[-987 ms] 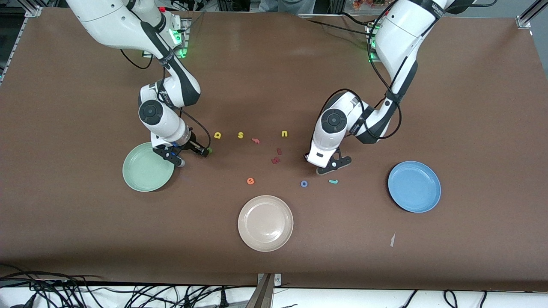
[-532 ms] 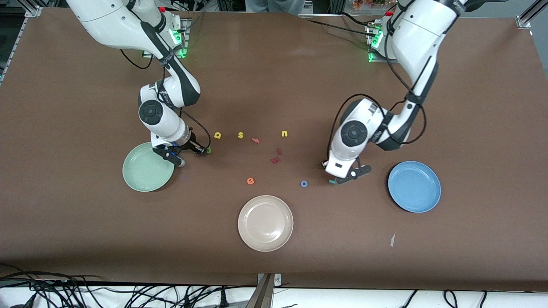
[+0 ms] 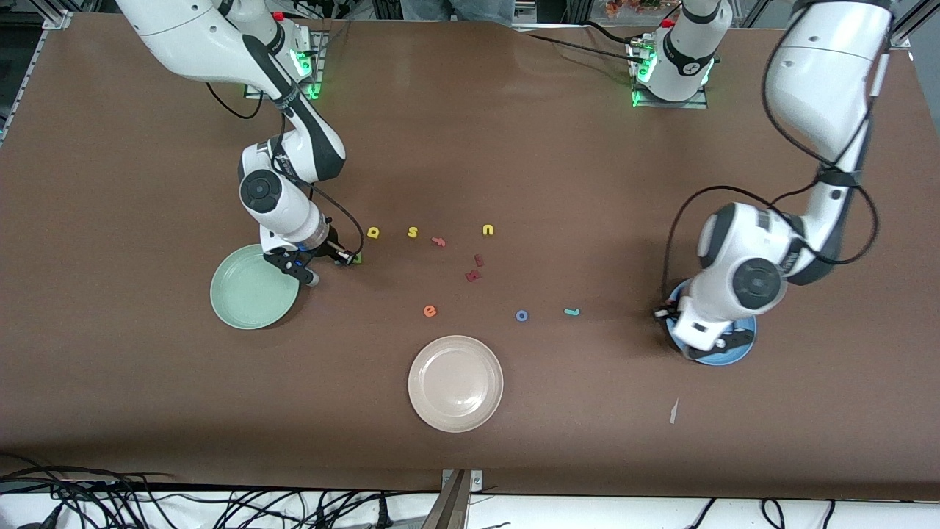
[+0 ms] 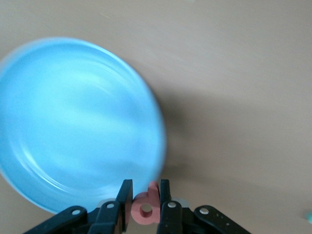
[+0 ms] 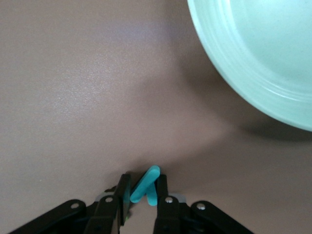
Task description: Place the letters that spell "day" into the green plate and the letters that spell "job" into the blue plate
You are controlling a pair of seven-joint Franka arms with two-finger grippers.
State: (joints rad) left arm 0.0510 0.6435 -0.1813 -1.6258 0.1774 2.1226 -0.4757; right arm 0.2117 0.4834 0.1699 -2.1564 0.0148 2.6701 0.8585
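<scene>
Pink "b" point(image 4: 146, 209) now over blue plate point(image 3: 743, 351)

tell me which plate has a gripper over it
The round blue plate: the left gripper hangs over it, unlike the mint-green plate and beige plate.

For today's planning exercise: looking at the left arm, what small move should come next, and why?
Probably ease the left gripper a little farther in over the blue plate and then open. It is shut on the salmon-pink "b", and the wrist view shows that letter only just at the plate's rim, so releasing now might drop it on the table.
</scene>
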